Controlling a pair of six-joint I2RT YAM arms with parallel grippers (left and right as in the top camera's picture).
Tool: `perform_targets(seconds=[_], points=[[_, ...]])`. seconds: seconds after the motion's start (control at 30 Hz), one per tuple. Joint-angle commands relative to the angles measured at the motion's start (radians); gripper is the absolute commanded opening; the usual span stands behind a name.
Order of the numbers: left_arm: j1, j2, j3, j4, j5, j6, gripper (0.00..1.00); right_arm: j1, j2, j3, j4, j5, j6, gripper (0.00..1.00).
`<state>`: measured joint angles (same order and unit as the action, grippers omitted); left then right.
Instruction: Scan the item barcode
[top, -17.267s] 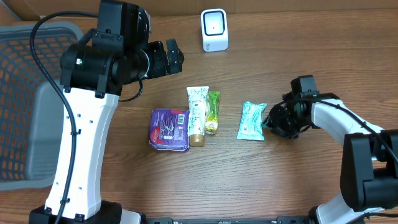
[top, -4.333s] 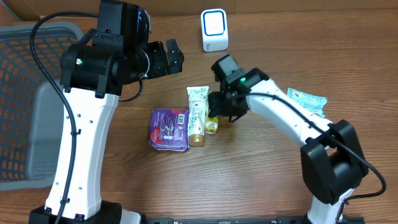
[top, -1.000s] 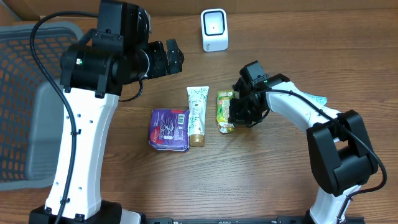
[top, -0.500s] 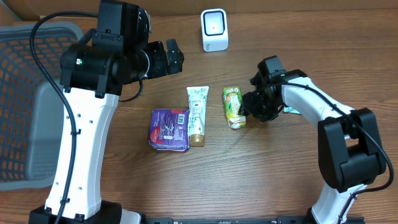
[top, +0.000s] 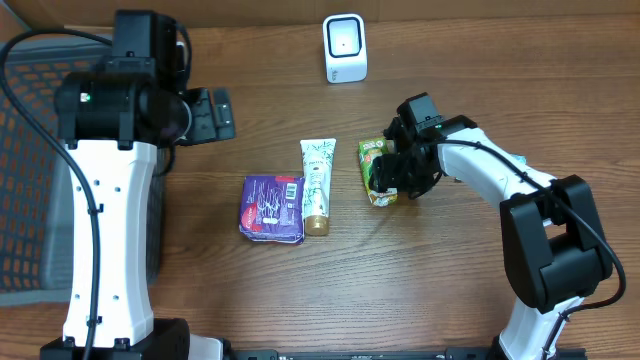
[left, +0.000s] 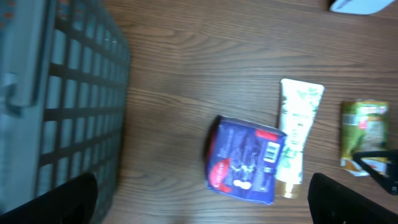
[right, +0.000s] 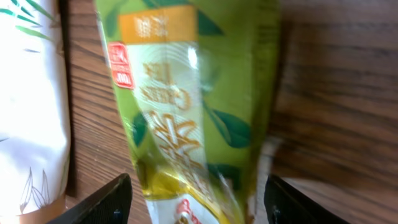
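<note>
- Right end effector: you see its fingers standing apart, one on either side of the green packet. Whether either finger touches the packet cannot be told.
- Green packet: it lies flat near the middle of the surface, its length running from the far edge toward the near edge, just right of the white tube.
- Left end effector: you see it held above the surface toward the left edge, fingers spread wide with nothing between them.
- Purple packet: it lies against the tube's left side, a barcode showing on its upper face.
- Scanner: a white unit standing at the far edge, well apart from the green packet.
- Grey basket: it sits at the left edge, beside the left arm.
</note>
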<state>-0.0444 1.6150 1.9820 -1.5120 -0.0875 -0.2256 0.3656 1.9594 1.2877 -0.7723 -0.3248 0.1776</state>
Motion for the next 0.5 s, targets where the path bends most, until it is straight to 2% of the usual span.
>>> perform_targets(seconds=[0.0,0.13,0.23,0.3,0.4,0.47], points=[[0.032,-0.012,-0.002,0.0,-0.053,0.065,1.0,0.0,-0.008,-0.028,0.024,0.009,-0.022,0.69],[0.084,-0.027,0.019,-0.002,-0.056,0.065,1.0,0.0,0.016,-0.032,0.039,0.01,-0.023,0.67],[0.125,-0.045,0.036,0.002,-0.023,0.049,1.0,0.0,0.035,-0.032,0.048,0.01,-0.03,0.62],[0.138,-0.055,0.036,0.006,-0.01,0.038,0.99,-0.002,0.04,-0.032,0.051,0.01,-0.03,0.55],[0.138,-0.055,0.036,0.006,-0.01,0.039,1.0,-0.002,0.04,-0.032,0.054,0.01,-0.03,0.34],[0.138,-0.049,0.036,0.006,-0.01,0.039,1.0,-0.002,0.04,-0.032,0.051,0.019,-0.029,0.26]])
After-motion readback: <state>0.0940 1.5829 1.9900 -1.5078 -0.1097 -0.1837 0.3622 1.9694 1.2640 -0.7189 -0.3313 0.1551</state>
